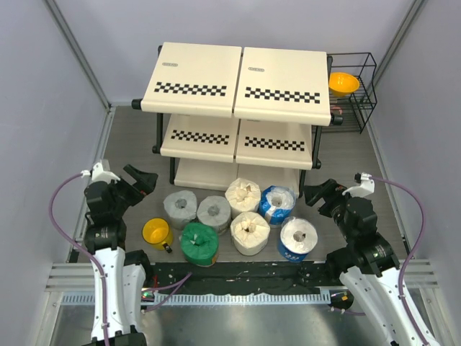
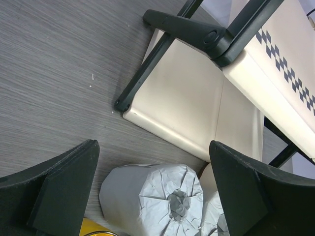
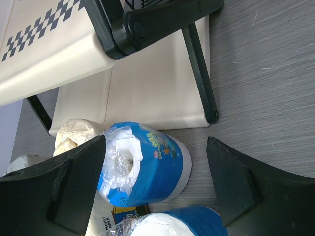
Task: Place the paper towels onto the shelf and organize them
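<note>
Paper towels, seven rolls, stand bunched on the bench point(image 1: 130, 137) between the two arms, all upright, long axes vertical and centre holes facing up. Nearest the arm bases sit the green roll point(image 1: 199, 243), one cream roll point(image 1: 250, 232) and one blue-and-white roll point(image 1: 297, 238), with a yellow mug point(image 1: 156, 232) just left of the green one. Behind them come two grey rolls point(image 1: 180, 207), the second cream roll point(image 1: 243, 196) and the second blue-and-white roll point(image 1: 277, 205), these last two just beside the lowest board's front edge. The left fingers point(image 1: 142, 180), spread wide and holding nothing, hover left of the grey rolls. The right fingers point(image 1: 317, 196), equally wide and empty, hover right of the blue-and-white pair. Bare bench lies on either side of the cluster. Beyond stands the shelf point(image 1: 238, 79), its front edges facing the arms. A black wire rack point(image 1: 364, 101) holding an orange bowl point(image 1: 343, 83) stands beside its far right corner.
</note>
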`<move>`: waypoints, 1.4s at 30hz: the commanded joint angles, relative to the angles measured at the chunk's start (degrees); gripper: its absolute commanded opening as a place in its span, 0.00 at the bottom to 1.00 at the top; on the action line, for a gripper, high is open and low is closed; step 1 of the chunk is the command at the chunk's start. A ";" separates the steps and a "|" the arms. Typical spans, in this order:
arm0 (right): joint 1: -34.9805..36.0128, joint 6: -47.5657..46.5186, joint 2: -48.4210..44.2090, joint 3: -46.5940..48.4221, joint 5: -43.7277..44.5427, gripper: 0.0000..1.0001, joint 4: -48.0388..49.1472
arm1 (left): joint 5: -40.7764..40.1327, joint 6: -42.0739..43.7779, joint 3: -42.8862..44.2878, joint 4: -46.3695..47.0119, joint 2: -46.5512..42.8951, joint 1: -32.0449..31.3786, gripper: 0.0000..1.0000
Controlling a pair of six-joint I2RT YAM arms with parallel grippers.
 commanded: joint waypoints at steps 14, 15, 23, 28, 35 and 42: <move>0.22 -1.99 10.39 13.12 -0.53 0.88 -6.25 | -4.48 -4.95 -0.04 -0.81 0.17 -0.29 1.00; 0.22 -1.90 10.48 13.84 -0.62 0.88 -6.69 | -4.13 -4.95 0.05 -0.81 0.43 -0.29 1.00; 0.22 0.82 11.71 15.08 -3.69 0.87 -7.67 | -3.25 -4.68 0.22 -0.90 1.75 -0.29 1.00; 0.48 1.18 13.12 13.41 -6.33 0.86 -5.12 | -3.16 -4.68 0.14 -0.90 2.10 -0.29 1.00; 7.41 2.40 19.09 13.84 -3.44 0.85 0.59 | -3.34 -4.77 0.13 -0.90 2.28 -0.38 1.00; 24.63 6.44 25.42 15.16 9.82 0.84 4.90 | -3.34 -4.77 0.22 -0.99 2.54 -0.29 1.00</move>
